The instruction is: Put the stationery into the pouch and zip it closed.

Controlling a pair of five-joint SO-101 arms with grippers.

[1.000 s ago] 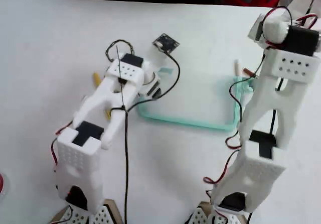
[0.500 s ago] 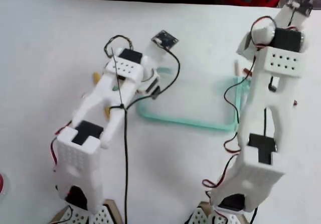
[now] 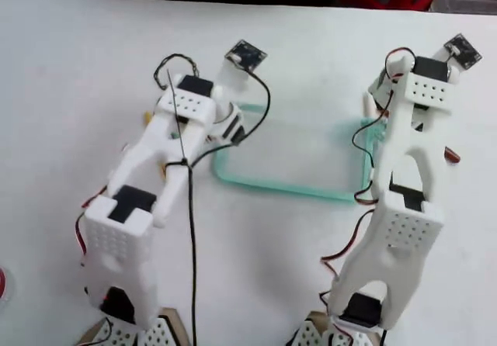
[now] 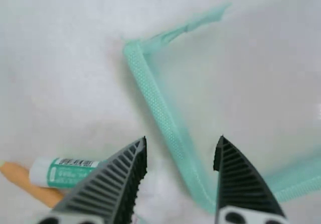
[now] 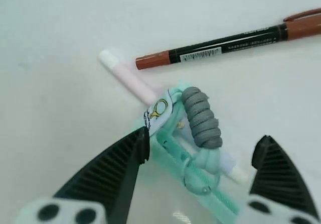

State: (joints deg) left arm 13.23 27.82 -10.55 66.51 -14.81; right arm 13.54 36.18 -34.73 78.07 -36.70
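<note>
Right gripper (image 5: 203,138) advanced, jaws spread over grey corded zip pull (image 5: 200,116) of translucent mint-edged pouch (image 3: 299,152); left gripper (image 4: 181,142) agape too; brown marker pen (image 5: 235,40) not yet packed.

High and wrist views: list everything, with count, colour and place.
pouch: 1, clear with teal trim, mid-table
zip pull: 1, grey cord, pouch's right end
marker: 1, brown, near the zip pull
pen: 1, pink-white, partly under the zip pull
tube: 1, white-green, by the pouch's left corner
stick: 1, orange, against the tube
table: 1, white
arms: 2, white, flanking the pouch
left claw: 1, dark, open over the trim
right claw: 1, dark, open over the zip pull
</note>
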